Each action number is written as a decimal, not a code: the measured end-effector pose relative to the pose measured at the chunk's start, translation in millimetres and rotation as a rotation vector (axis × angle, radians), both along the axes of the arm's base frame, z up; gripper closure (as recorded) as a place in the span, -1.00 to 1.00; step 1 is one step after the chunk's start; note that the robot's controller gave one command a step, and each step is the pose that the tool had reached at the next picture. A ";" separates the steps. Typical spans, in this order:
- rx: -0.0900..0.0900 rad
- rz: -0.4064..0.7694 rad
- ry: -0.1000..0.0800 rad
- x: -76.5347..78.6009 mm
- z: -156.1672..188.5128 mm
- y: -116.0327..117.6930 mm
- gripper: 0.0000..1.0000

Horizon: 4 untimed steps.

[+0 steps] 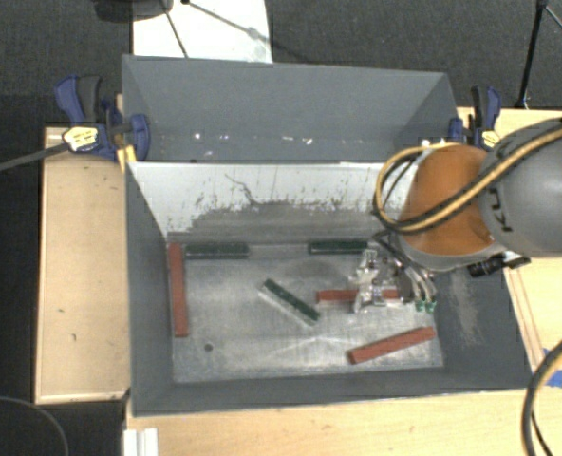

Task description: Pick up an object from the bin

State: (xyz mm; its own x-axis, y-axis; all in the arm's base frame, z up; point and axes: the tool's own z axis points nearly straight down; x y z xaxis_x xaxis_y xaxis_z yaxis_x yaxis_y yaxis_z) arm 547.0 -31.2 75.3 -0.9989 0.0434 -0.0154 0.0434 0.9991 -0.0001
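**Hand low over a red bar near the bin's right side**

A short red bar [336,296] lies flat on the bin [290,112] floor, directly under the hand [370,289]. One end of the bar sticks out from the hand toward the middle of the bin; the other end is hidden beneath it. Whether the hand is wide or narrow, or has hold of the bar, cannot be told from this angle.

Just in front of the hand, nearer the bin's front wall, a second red bar [391,345] lies slanted and apart from the first. Beyond the free end of the red bar, a slanted green stick [290,302] lies near it without touching. Behind the hand, along the foot of the back wall, lies a near green stick [338,247]. A far green stick [216,250] lies further along that wall. Well away from the hand, against the opposite side wall, lies a long red strip [177,290]. Above the hand sits the wrist's orange cover [447,202], looped with cables [395,193].
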 end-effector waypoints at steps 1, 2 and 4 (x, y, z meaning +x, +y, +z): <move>0.000 0.001 0.000 0.0 0.0 0.0 1.00; 0.000 0.041 0.013 -6.6 114.4 -17.9 1.00; -0.001 0.032 0.001 0.2 305.9 -26.0 1.00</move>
